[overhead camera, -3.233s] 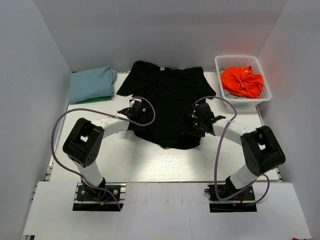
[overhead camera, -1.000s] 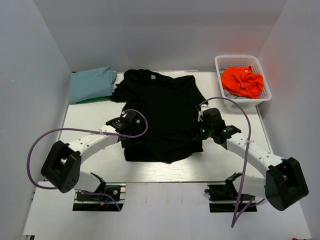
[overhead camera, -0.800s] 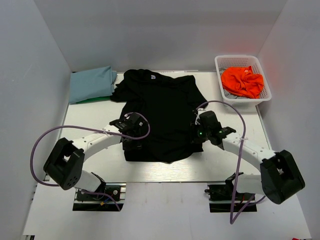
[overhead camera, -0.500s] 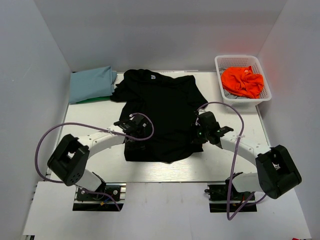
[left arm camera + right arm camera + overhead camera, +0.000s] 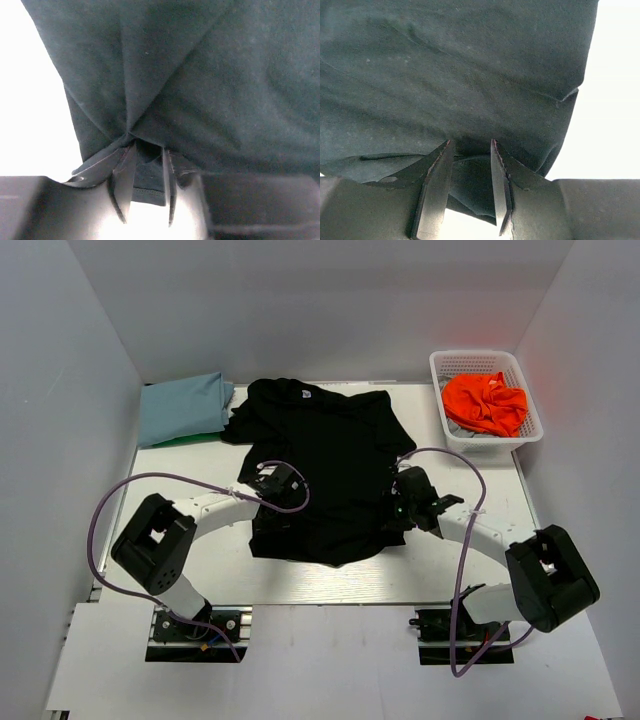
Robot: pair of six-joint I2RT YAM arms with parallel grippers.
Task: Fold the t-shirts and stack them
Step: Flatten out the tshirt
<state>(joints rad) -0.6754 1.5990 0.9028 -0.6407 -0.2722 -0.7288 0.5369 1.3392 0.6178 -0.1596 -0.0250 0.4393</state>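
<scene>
A large black t-shirt (image 5: 320,455) lies spread at the table's middle, collar at the far side. My left gripper (image 5: 272,510) is at its lower left edge. In the left wrist view the fingers (image 5: 147,150) stand a little apart with a hemmed fold of black cloth (image 5: 145,180) between them, and creases run to their tips. My right gripper (image 5: 392,512) is at the shirt's right edge. Its fingers (image 5: 470,150) are open, with loose black fabric (image 5: 470,185) between them. A folded light blue t-shirt (image 5: 185,408) lies on a green one (image 5: 172,442) at the far left. The orange t-shirt (image 5: 485,403) is crumpled in the basket.
The white mesh basket (image 5: 480,358) stands at the far right corner. White walls enclose the table on three sides. Purple cables loop off both arms over the near table.
Both grippers have moved toward the near side, at the black shirt's side edges. The left jaws have narrowed around the cloth. The shirt itself has stayed in place over the last second.
</scene>
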